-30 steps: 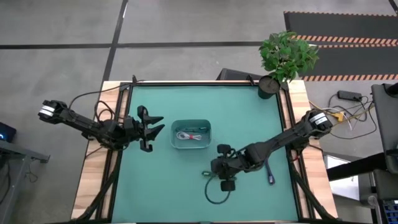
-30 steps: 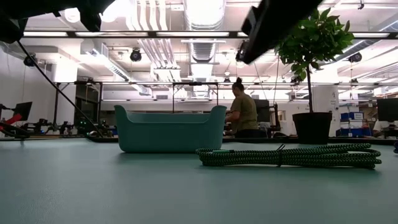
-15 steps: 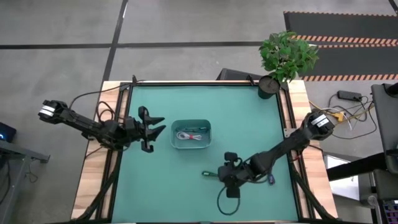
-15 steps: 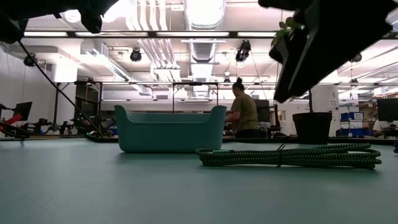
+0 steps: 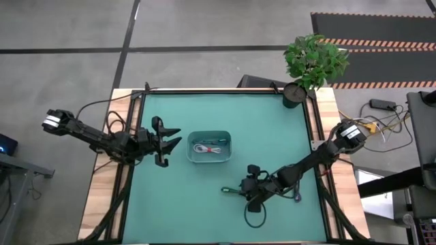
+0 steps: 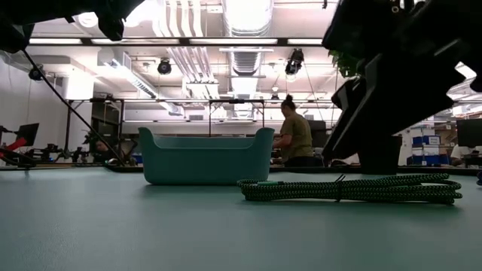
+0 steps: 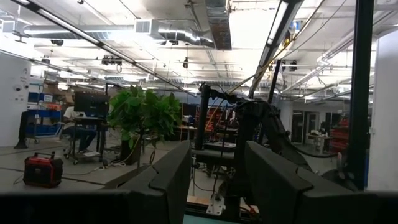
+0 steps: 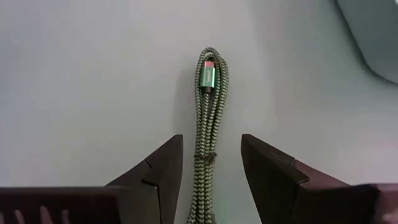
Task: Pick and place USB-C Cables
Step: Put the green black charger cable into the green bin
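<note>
While the left gripper is waiting off to the left of the teal bin, fingers spread apart with nothing between them, the right gripper is hanging low over the green cable near the front middle of the green mat. Right wrist view is showing its two dark fingers standing apart, one on each side of the green cable, not closing on it; the bundle is lying straight along the gap, its metal plug end pointing away from the fingers. Can't tell if the tips are touching the mat. Low view is showing the green cable lying flat on the mat, right of the bin and apart from it, with the right gripper looming dark above its right end. White cable with pink tie is sitting inside the bin. Dark blue cable is lying on the mat just right of the right arm, partly hidden. Potted plant is standing at the far right corner. A person is sitting in the room behind.
</note>
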`<state>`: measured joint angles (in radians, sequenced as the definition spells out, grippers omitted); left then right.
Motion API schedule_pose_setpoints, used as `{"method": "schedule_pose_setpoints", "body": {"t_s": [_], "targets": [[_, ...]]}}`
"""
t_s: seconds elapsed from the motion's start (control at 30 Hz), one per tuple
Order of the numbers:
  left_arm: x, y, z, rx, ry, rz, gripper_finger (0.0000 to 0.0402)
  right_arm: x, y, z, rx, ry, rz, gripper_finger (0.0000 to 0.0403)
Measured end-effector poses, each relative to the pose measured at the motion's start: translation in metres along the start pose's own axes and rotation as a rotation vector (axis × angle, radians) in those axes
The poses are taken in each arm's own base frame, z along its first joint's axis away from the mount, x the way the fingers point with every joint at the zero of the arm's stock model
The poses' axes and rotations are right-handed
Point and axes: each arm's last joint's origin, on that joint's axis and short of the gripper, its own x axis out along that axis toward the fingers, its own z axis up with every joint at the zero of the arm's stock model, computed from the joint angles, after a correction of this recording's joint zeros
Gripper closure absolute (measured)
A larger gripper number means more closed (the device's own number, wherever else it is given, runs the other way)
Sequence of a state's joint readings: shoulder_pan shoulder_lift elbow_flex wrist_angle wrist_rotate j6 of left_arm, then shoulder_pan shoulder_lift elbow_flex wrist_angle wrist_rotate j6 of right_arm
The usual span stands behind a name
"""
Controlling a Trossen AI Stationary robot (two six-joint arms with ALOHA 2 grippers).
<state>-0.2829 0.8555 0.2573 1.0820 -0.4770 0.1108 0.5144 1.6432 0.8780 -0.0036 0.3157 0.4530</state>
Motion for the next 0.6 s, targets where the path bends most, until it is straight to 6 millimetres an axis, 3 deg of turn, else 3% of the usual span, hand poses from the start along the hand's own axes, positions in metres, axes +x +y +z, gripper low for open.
{"method": "schedule_pose_setpoints", "body": {"t_s": [0.2,0.4,0.6], "targets": [[0.0,0.0,0.0,0.001,0.001,0.0,0.0265,0.007,-0.003,-0.01,-0.004,0.003,-0.005,0.025],[0.0,0.0,-0.001,0.002,0.005,-0.001,0.0265,0.027,-0.002,-0.022,-0.023,0.037,-0.042,0.0254],[0.001,-0.001,-0.003,0.01,0.02,-0.002,0.0265,0.03,-0.001,-0.022,-0.01,0.038,-0.048,0.0284]]}}
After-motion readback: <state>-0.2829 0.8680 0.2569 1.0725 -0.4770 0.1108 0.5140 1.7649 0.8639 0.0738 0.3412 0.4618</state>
